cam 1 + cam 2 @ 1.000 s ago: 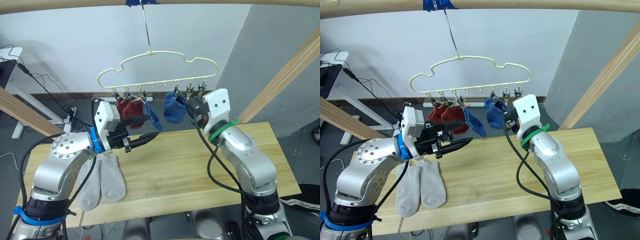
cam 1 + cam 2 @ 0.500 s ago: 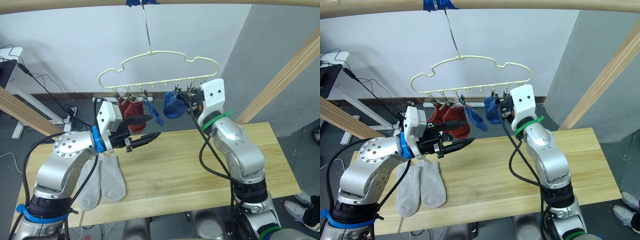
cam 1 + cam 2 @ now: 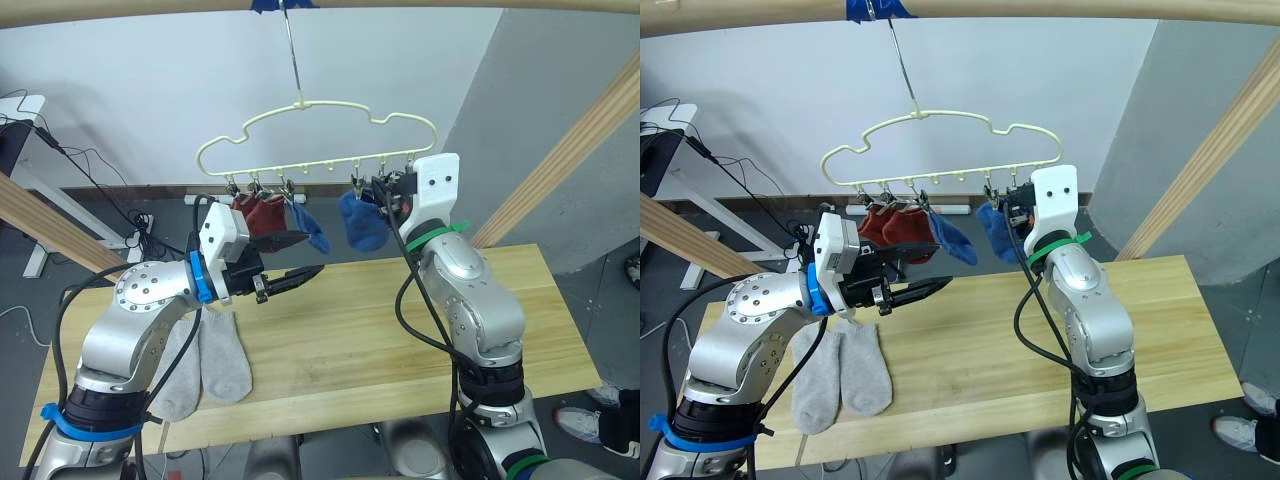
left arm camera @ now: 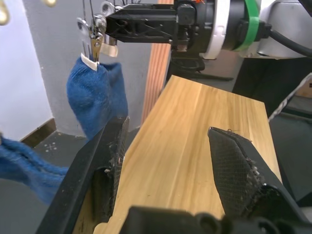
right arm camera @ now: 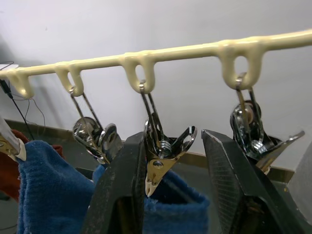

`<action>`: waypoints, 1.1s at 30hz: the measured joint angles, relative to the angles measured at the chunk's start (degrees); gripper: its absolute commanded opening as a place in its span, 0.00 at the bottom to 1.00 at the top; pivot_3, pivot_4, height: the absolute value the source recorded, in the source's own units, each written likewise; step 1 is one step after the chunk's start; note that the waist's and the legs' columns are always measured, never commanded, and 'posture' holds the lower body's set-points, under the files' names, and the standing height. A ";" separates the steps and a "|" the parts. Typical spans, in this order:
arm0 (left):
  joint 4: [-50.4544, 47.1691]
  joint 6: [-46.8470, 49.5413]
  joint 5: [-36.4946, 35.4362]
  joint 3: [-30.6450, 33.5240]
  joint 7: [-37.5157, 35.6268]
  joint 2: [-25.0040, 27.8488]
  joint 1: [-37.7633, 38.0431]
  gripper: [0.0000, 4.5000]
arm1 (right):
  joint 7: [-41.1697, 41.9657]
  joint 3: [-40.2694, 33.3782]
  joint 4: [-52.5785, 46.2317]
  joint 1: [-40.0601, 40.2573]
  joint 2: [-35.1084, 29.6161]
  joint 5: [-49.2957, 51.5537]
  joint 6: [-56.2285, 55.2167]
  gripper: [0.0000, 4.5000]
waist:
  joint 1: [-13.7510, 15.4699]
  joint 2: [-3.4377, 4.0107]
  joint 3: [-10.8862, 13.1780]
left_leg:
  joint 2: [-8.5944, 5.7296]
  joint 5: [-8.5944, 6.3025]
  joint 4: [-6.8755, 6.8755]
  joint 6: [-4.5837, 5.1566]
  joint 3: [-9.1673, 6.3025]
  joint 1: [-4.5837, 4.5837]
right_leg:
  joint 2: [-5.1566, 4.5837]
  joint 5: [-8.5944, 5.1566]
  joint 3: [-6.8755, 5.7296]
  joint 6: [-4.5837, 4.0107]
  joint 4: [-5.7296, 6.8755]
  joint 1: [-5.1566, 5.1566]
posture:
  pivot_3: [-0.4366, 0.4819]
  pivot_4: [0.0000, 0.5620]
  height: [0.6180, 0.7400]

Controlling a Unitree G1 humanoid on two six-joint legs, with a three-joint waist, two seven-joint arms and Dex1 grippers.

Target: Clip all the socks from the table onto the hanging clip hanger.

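Up at the hanger, the right gripper (image 5: 168, 195) has its two black fingers apart, one on each side of a small metal clip (image 5: 158, 161) without visibly pressing it; the second blue fabric sock (image 3: 362, 221) hangs just below and beside those fingers from the next clip along. The left gripper (image 3: 298, 256) is held lower, above the table and below the clip row, its fingers spread with nothing between them; in its wrist view that blue sock (image 4: 95, 97) dangles just beyond the fingertips.

Four of the six socks appear to be hung on the pale yellow cloud-shaped wire clip hanger (image 3: 320, 140): two dark red ankle socks (image 3: 262, 213) side by side on the left clips, a first blue sock (image 3: 313, 232) next to them, and the second blue one further right. Whether each clip bites firmly cannot be told.

What is left, as a judgement: the two light grey ankle socks (image 3: 205, 360), lying flat and touching each other on the near left part of the light wooden plank table (image 3: 400, 330). They sit almost under the left arm, well below and apart from the right gripper. At least two clips at the hanger's right end look free.
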 measured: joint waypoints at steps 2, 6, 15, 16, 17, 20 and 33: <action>0.00 0.00 0.04 -0.01 -0.11 -0.03 -0.06 0.64 | -0.08 -0.37 -0.02 0.00 0.58 0.05 0.30 0.41 | -0.01 0.01 0.00 | 0.00 0.00 0.00 0.00 0.00 0.00 | 0.00 0.00 -0.01 0.00 0.01 0.00 | 0.20 0.43 1.00; 0.09 0.00 0.18 -0.02 -0.23 -0.12 -0.27 0.64 | -0.17 -0.73 -0.07 -0.04 1.68 0.13 0.57 0.41 | -0.04 0.01 -0.02 | 0.00 0.00 0.00 0.00 0.00 0.00 | 0.00 0.00 0.00 0.00 0.01 0.00 | 0.20 0.43 1.00; 0.46 0.00 0.34 -0.42 -0.48 -0.43 -1.00 0.64 | -1.14 -2.28 -0.38 -1.50 4.76 2.17 1.65 0.41 | -0.14 -0.01 -0.11 | 0.00 0.00 0.01 0.00 0.00 0.00 | 0.00 0.00 0.00 0.00 0.02 0.00 | 0.19 0.43 1.00; 0.57 0.00 0.35 -0.42 -0.57 -0.43 -1.00 0.64 | -1.17 -2.35 -0.38 -1.56 4.84 2.22 1.73 0.41 | -0.14 0.00 -0.11 | 0.00 0.00 0.01 0.00 0.00 0.00 | 0.00 0.00 0.00 0.00 0.03 0.00 | 0.19 0.43 1.00; 0.64 0.00 0.37 -0.42 -0.71 -0.43 -1.01 0.64 | -1.19 -2.37 -0.38 -1.60 4.92 2.27 1.84 0.41 | -0.14 -0.01 -0.11 | 0.00 0.00 0.01 0.00 0.00 0.00 | 0.00 0.00 -0.01 0.00 0.04 0.00 | 0.19 0.43 1.00; 0.68 0.00 0.42 -0.43 -1.00 -0.43 -1.02 0.64 | -1.24 -2.50 -0.39 -1.61 5.25 2.42 2.13 0.41 | -0.15 0.00 -0.12 | 0.00 0.00 0.01 0.00 -0.01 0.01 | 0.00 0.00 -0.01 0.00 0.05 0.00 | 0.19 0.43 1.00; 1.07 0.01 0.62 -0.43 -0.84 -0.64 -0.79 0.64 | -1.23 -2.78 -1.19 -1.62 6.18 2.77 2.56 0.00 | -0.15 0.00 -0.30 | 0.00 0.01 0.02 0.00 0.00 0.01 | 0.00 0.00 0.00 0.00 0.06 -0.01 | 0.20 0.42 1.00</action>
